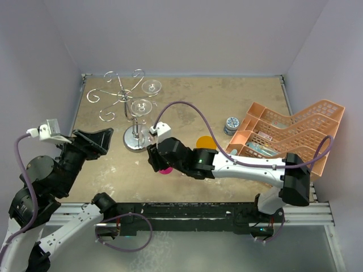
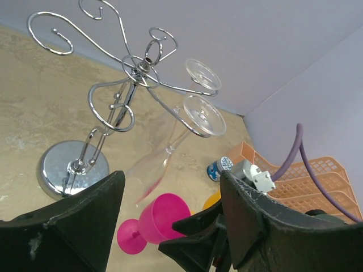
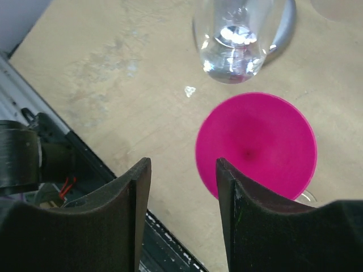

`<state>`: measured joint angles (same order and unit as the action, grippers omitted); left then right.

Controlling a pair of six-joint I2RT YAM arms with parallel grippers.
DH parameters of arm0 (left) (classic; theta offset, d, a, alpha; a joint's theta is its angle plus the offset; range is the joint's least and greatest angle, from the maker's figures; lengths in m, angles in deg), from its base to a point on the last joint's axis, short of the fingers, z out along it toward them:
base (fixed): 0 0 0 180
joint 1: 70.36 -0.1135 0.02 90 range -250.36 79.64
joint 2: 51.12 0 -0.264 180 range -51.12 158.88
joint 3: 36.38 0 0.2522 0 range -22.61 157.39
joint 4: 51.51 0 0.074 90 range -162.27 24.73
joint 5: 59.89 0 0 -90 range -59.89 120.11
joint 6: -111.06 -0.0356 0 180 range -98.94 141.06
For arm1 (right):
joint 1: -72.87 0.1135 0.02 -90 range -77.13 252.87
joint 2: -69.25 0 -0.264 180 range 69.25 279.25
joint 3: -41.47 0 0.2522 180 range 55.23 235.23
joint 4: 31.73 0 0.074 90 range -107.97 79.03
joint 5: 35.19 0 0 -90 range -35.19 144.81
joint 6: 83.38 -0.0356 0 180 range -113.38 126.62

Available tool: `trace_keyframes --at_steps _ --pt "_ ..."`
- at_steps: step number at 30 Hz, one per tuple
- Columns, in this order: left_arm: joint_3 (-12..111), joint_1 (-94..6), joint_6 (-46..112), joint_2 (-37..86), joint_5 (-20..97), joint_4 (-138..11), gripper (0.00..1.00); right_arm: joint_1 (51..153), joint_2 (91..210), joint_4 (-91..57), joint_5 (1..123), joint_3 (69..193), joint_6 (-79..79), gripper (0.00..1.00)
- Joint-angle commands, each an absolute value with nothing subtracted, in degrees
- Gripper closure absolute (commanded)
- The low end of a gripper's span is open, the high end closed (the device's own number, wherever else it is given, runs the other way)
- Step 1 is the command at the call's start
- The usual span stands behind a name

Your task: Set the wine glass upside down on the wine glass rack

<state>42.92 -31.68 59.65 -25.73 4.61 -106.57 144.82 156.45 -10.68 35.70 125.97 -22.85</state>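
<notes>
While two clear stemmed glasses (image 2: 203,115) already hang bowl-down from the scroll arms of the shiny chrome wire wine glass rack (image 2: 71,164), the pink plastic wine glass (image 3: 255,147) stands upright on the beige worktop (image 1: 238,96) just in front of the rack's round base. By my reading, lifting, flipping and hanging it are all left to do. The right tool (image 3: 182,170) hovers just above that pink glass, fingers apart and clamped on nothing, one finger over its mouth, while the left tool (image 1: 93,141), left of the rack, gapes wide and empty.
</notes>
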Motion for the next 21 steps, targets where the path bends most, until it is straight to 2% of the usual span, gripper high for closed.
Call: trace_keyframes --at_steps 1,5,14,18,21 --pt "45.46 -31.68 60.23 -26.25 2.74 -107.56 0.35 144.96 156.09 -9.93 29.44 127.56 -26.35 0.49" --pt "45.84 -31.69 60.04 -26.27 2.15 -107.95 0.35 144.95 157.78 -11.28 29.66 126.57 -26.5 0.51" --pt "46.74 -31.68 59.84 -25.83 1.19 -107.46 0.35 145.0 160.58 -13.46 33.44 125.83 -24.15 0.66" --pt "47.8 -31.68 59.86 -25.52 1.27 -107.85 0.35 145.03 161.01 -14.66 34.75 125.46 -23.0 0.77" --pt "48.34 -31.68 60.11 -25.6 1.28 -107.81 0.35 144.97 160.74 -14.67 33.23 124.97 -22.15 0.93"
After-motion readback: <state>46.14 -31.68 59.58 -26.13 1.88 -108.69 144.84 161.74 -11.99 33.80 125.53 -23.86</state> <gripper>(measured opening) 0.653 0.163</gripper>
